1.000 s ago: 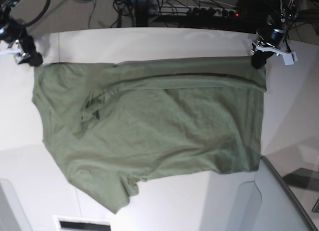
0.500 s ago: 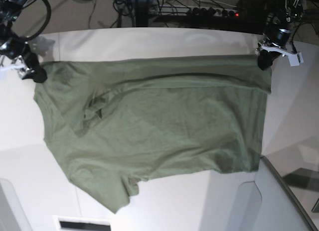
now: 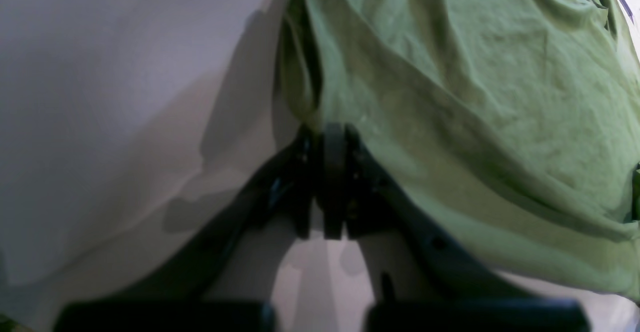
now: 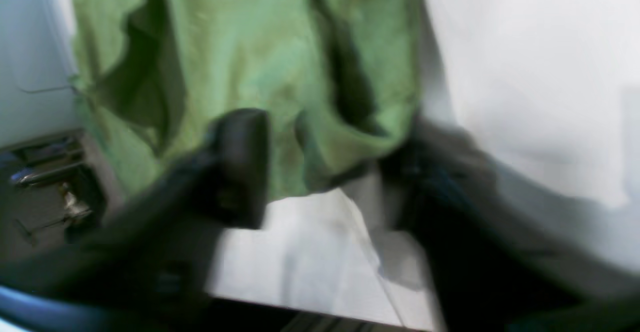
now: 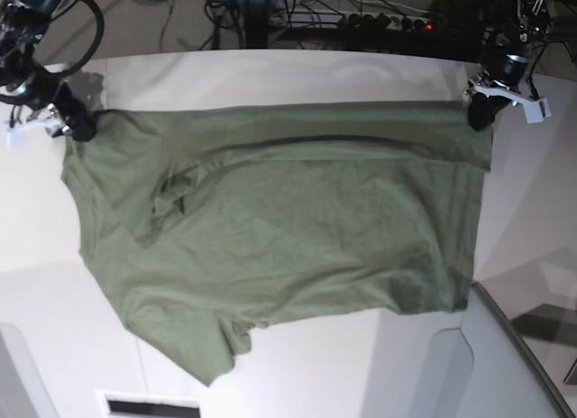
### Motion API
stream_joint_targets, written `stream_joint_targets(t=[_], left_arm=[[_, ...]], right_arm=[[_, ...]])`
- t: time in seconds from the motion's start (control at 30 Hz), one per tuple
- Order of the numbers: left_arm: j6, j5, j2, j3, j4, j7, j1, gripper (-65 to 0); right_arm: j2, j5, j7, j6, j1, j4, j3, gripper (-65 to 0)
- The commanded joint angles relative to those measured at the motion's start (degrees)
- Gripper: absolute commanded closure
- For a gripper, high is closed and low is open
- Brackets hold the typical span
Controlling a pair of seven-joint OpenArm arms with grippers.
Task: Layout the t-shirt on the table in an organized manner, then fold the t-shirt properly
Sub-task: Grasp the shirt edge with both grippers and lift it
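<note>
The olive-green t-shirt (image 5: 288,220) lies spread on the white table (image 5: 270,71), its far edge folded over in a long band. At the shirt's far right corner in the base view, my left gripper (image 5: 476,112) is shut on the cloth; the left wrist view shows its fingers (image 3: 330,137) pressed together on the shirt's edge (image 3: 475,97). My right gripper (image 5: 77,125) is at the far left corner. In the blurred right wrist view its fingers (image 4: 240,167) still stand apart, with the shirt's corner (image 4: 250,47) lying between them.
A grey angled panel (image 5: 514,364) with a dark edge cuts across the near right corner. Cables and a power strip (image 5: 379,22) lie beyond the table's curved far edge. A white slotted part (image 5: 149,404) sits at the front left.
My right gripper has moved right and down onto the shirt's far left corner, its jaws narrowing. My left gripper raised its corner slightly.
</note>
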Motion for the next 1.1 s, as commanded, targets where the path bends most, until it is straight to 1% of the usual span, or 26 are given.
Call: stream_joint_targets(t=[0.0, 0.07, 0.1, 0.17, 0.23, 0.27, 0.3, 0.4, 0.47, 0.5, 0.6, 0.63, 0.77, 0.83, 0.97, 1.07], left_arm=[[-0.54, -1.00, -0.98, -0.32, 0.80, -1.06, 0.13, 0.0], [-0.54, -1.00, -0.98, -0.32, 0.80, -1.06, 0.13, 0.0], [-0.54, -0.57, -0.98, -0.24, 0.89, -1.06, 0.13, 0.0], [-0.54, 2.51, -0.80, -0.24, 1.59, -1.06, 0.13, 0.0], [-0.54, 6.03, -0.45, -0.24, 3.44, -0.97, 0.04, 0.0], [-0.54, 6.73, -0.01, -0.32, 4.67, -0.97, 0.13, 0.0], [-0.54, 7.00, 0.25, -0.67, 5.63, -0.79, 0.22, 0.0], [-0.54, 7.00, -0.72, -0.85, 7.74, 3.43, 1.18, 0.0], [-0.54, 7.08, -1.33, -0.85, 8.89, 5.10, 1.45, 0.0], [-0.54, 7.08, -1.33, -0.85, 9.24, 5.36, 1.45, 0.0], [-0.54, 7.17, -1.95, -0.67, 9.33, 5.45, 2.50, 0.0], [-0.54, 7.17, -2.21, -0.32, 9.15, 5.45, 2.68, 0.0], [-0.49, 8.05, -2.21, -0.15, 9.24, 5.45, 4.44, 0.0], [0.39, 9.37, -2.12, -0.15, 9.33, 5.45, 4.96, 0.0], [0.39, 12.53, -1.33, -0.15, 9.15, 5.45, 4.52, 0.0], [0.47, 12.89, -1.24, -0.15, 9.41, 5.54, 3.03, 0.0]], right_arm=[[0.50, 0.10, 0.62, -0.07, 0.05, 0.51, -0.07, -12.8], [0.50, 0.01, 1.23, -0.07, -0.04, 0.51, -0.16, -0.8], [0.67, 0.01, 1.15, -0.07, -0.04, 0.51, -0.16, 0.0], [0.76, 0.01, 1.06, -0.07, -0.04, 0.86, -0.16, -1.1], [0.94, 0.01, 0.62, -0.07, -0.12, 1.04, -0.16, -0.2], [1.03, 0.01, -0.17, -0.16, -0.21, 1.21, -0.16, -0.2], [1.03, 0.01, -1.23, -0.16, -0.74, 2.09, -0.16, -0.2], [0.59, 0.01, -2.63, -0.16, -3.02, 7.54, -0.16, -0.2], [0.50, 0.01, -3.34, -0.25, -4.61, 11.06, -0.16, -0.2], [0.41, 0.10, -3.69, -0.60, -5.40, 12.73, -0.07, -0.2], [-0.65, 0.18, -4.22, -4.03, -7.68, 17.04, -0.07, -0.2], [-0.73, 0.18, -4.22, -4.47, -8.30, 18.18, -0.07, -0.2], [-0.82, 0.27, -4.39, -4.82, -10.32, 20.73, -0.07, 0.0], [-1.00, 0.18, -4.39, -4.82, -11.46, 21.08, -0.07, 0.0], [-1.61, 0.10, -3.87, -4.82, -13.05, 20.82, -0.07, 0.0], [-2.14, 0.10, -4.30, -4.82, -12.17, 21.08, -0.16, 0.0]])
